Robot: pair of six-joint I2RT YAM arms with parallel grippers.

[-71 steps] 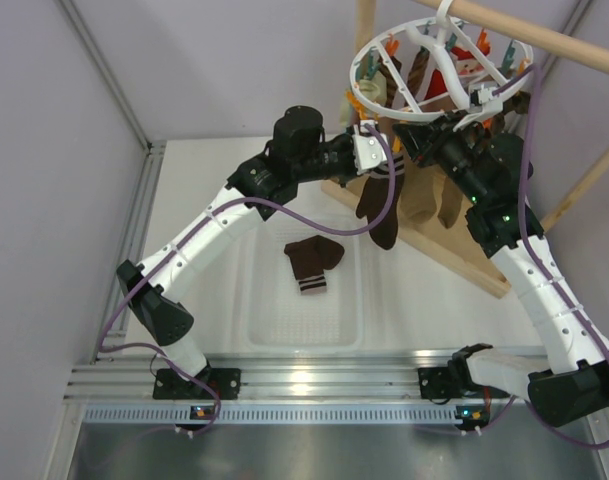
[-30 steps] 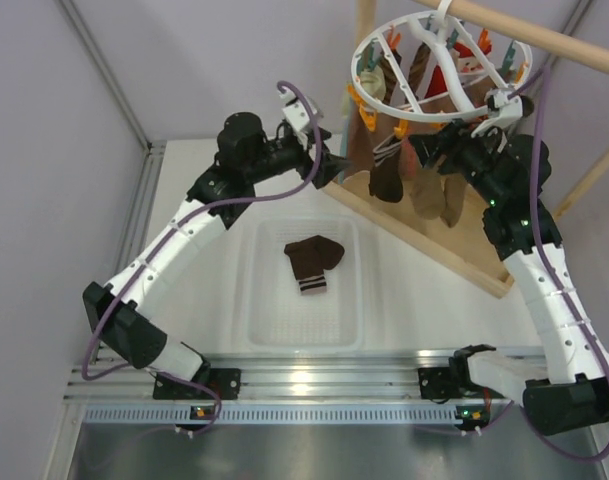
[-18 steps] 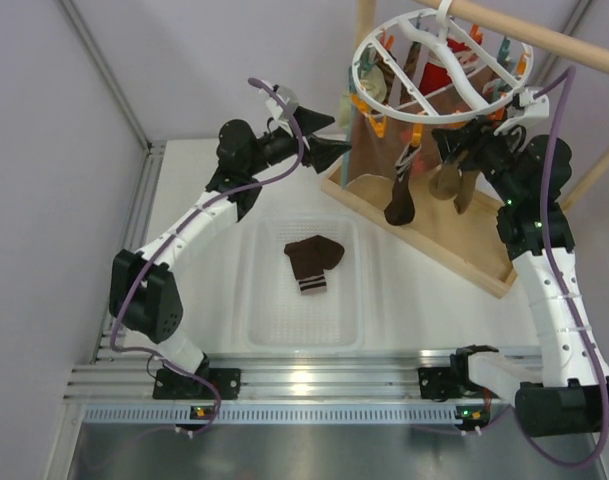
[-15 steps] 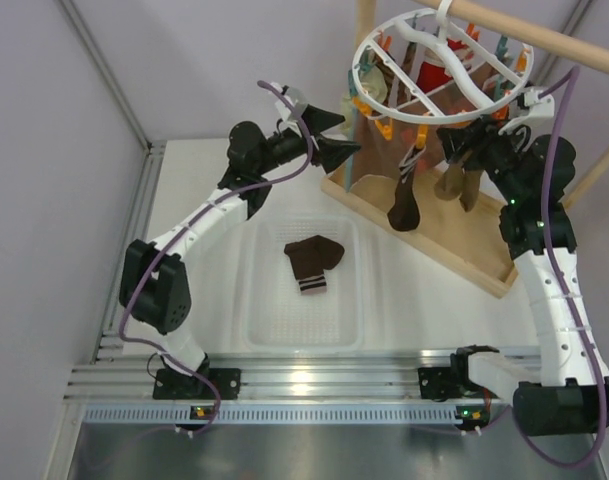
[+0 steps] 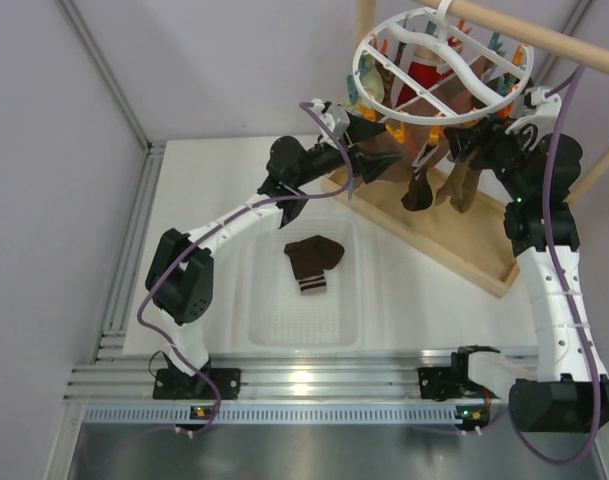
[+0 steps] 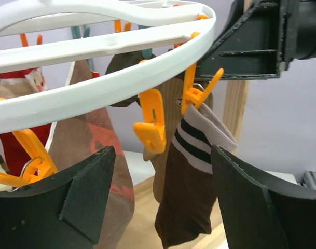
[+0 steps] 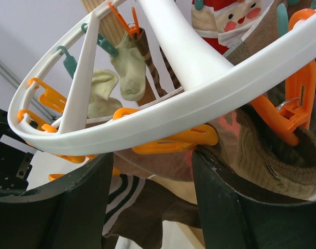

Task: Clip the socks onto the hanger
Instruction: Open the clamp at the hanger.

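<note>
The white ring hanger [image 5: 439,65] hangs at the top right with orange and teal pegs. One dark brown sock [image 5: 421,190] dangles from an orange peg [image 6: 196,93], its striped cuff pinched in the peg. The other brown sock [image 5: 312,263] lies in the clear tray [image 5: 254,300]. My left gripper [image 5: 384,146] is open at the ring's near-left rim; in the left wrist view the hanging sock [image 6: 191,202] and an empty orange peg [image 6: 152,124] show between its spread fingers. My right gripper [image 5: 471,142] is open just under the ring [image 7: 163,111], holding nothing.
A wooden stand with a base plank [image 5: 454,245] and a rod [image 5: 544,35] carries the hanger. Tan socks [image 5: 462,185], a pale sock [image 7: 129,72] and a red Santa sock [image 7: 225,21] hang from other pegs. An aluminium rail [image 5: 304,380] runs along the near edge.
My left arm swung away to the left and back to the hanger's rim. The ring and the hanging socks turned, and the right gripper moved right.
</note>
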